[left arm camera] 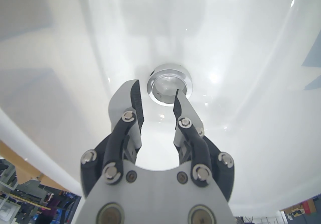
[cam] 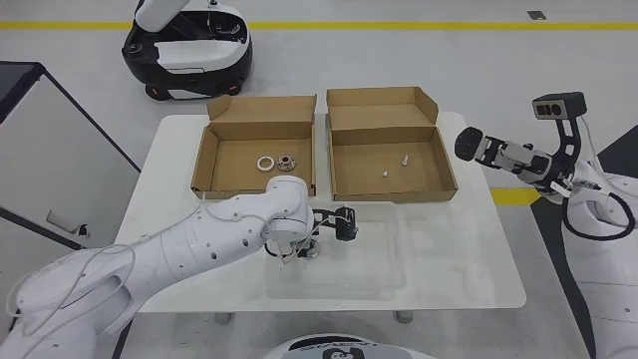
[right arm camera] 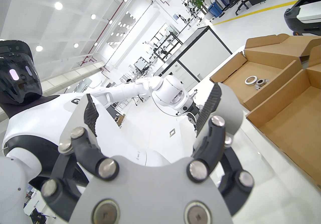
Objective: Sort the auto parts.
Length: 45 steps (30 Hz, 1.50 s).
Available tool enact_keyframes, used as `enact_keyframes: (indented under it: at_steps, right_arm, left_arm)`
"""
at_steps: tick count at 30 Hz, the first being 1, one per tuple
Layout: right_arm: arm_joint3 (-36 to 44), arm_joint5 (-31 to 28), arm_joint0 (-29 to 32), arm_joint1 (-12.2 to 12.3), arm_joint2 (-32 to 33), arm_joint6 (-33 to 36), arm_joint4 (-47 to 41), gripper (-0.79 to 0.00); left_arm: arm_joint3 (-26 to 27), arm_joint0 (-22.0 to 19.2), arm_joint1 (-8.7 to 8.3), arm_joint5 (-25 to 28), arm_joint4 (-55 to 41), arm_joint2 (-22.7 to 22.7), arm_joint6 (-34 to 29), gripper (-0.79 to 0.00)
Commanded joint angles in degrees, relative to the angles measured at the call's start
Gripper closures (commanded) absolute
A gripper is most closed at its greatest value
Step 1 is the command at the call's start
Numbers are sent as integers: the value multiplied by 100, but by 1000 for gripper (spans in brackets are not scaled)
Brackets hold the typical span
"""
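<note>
Two open cardboard boxes are set side by side on the far half of the desk (cam: 469,259).

Left box (cam: 234,170): a flat ring (cam: 265,163) and a flanged metal piece (cam: 286,163) are seen on its floor, just beside each other.

Right box (cam: 359,165): two small pale parts (cam: 406,160) are seen on its floor, a little apart.

A clear tray (cam: 374,259) is placed on the near half of the desk, in front of both boxes.

The left hand (left arm camera: 156,86) is positioned inside the tray, with its fingers spread. A round metal part (left arm camera: 169,76) is seen on the tray floor, open side up. One fingertip (left arm camera: 178,99) is held over its bore, and the other is just outside its wall. Whether either finger touches the part cannot be told.

The right hand (right arm camera: 153,93) is held in the air off the desk's right edge, near the right box. Its fingers are spread wide.
</note>
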<state>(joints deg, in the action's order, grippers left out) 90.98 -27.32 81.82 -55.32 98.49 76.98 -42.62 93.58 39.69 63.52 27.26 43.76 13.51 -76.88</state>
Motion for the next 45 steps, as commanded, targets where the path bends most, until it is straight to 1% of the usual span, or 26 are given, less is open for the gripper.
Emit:
enact_keyframes:
  at_steps: [1,17,25,33,36,45]
  right_arm:
    - [0,0,0,0,0,0,0,-785]
    - [0,0,0,0,0,0,0,-785]
    - [0,0,0,0,0,0,0,-785]
    - [0,0,0,0,0,0,0,-785]
    - [0,0,0,0,0,0,0,-785]
    - [0,0,0,0,0,0,0,-785]
  left_arm:
    - [-29,16,16,7,28,-22,-6,-339]
    - [-90,102,109,-20,160,34,-17,-323]
    - [-221,164,169,-32,218,1,-45,-277]
    - [-246,135,227,-54,242,21,-67,-283]
    - [-229,102,246,-59,225,20,-72,-274]
    - [-269,-11,265,-32,170,-43,-45,-268]
